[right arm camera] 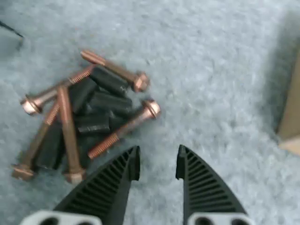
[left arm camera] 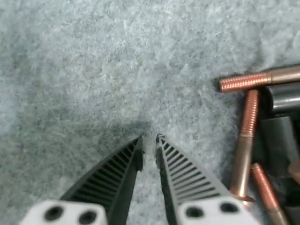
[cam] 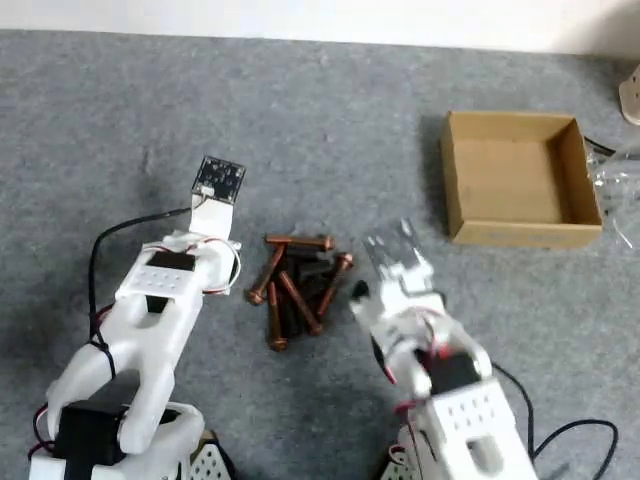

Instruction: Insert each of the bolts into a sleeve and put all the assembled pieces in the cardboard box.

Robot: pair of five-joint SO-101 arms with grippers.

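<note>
Several copper bolts (cam: 283, 290) lie heaped with black sleeves (cam: 303, 272) in the middle of the grey mat. In the right wrist view the bolts (right arm camera: 124, 129) cross over the sleeves (right arm camera: 105, 101), all loose. My right gripper (cam: 390, 242) (right arm camera: 157, 157) hovers just right of the heap, open, with nothing between its fingers. The left gripper (left arm camera: 149, 138) sits over bare mat left of the heap, its tips almost touching and empty; bolts (left arm camera: 246, 145) and a sleeve (left arm camera: 281, 136) lie beside it. The cardboard box (cam: 520, 235) stands empty at the back right.
Clear plastic pieces and cables (cam: 615, 185) lie right of the box, and a white object (cam: 630, 95) sits at the far right edge. A corner of the box (right arm camera: 291, 126) edges the right wrist view. Bare grey mat (cam: 330, 110) stretches behind the heap.
</note>
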